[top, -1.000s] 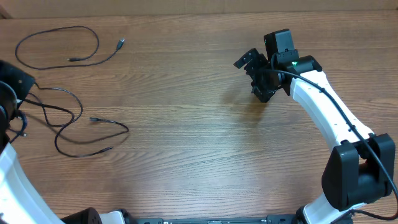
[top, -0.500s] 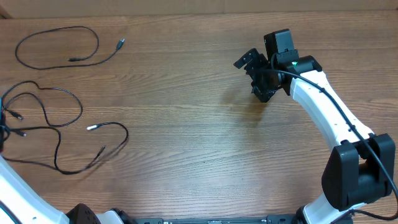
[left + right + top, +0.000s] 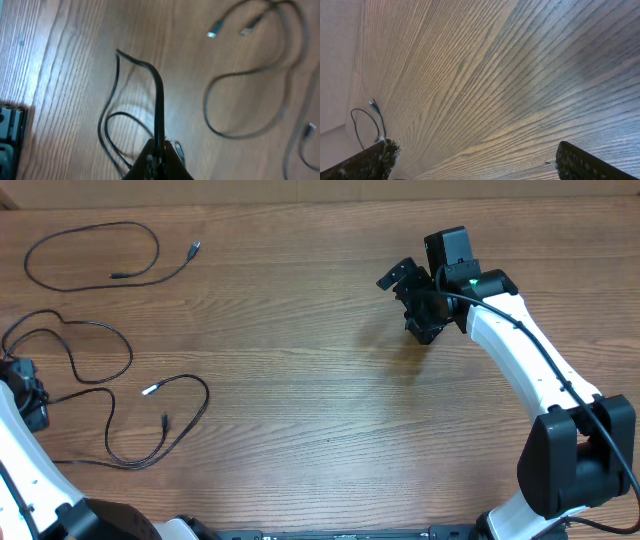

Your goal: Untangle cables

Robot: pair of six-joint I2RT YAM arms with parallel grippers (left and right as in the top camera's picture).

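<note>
Thin black cables lie at the table's left. One separate cable [image 3: 95, 280] forms a loop at the far left with a plug tip near the top. A second group of cables [image 3: 120, 395] sprawls in loose loops lower down, with silvery tips near the middle. My left gripper [image 3: 30, 402] is at the left edge, shut on one of these cables [image 3: 159, 100], which rises from the jaws [image 3: 159, 159] and bends left. My right gripper [image 3: 408, 292] is open and empty, far to the right above bare wood; its wide-apart fingers [image 3: 475, 160] frame only table.
The wooden table [image 3: 320, 410] fills the view. The right arm [image 3: 530, 360] reaches in from the lower right. The table's far edge runs along the top.
My left gripper has pulled its cable toward the front left. The lower loops have shifted and stretched toward the table's front. The right arm has not moved.
</note>
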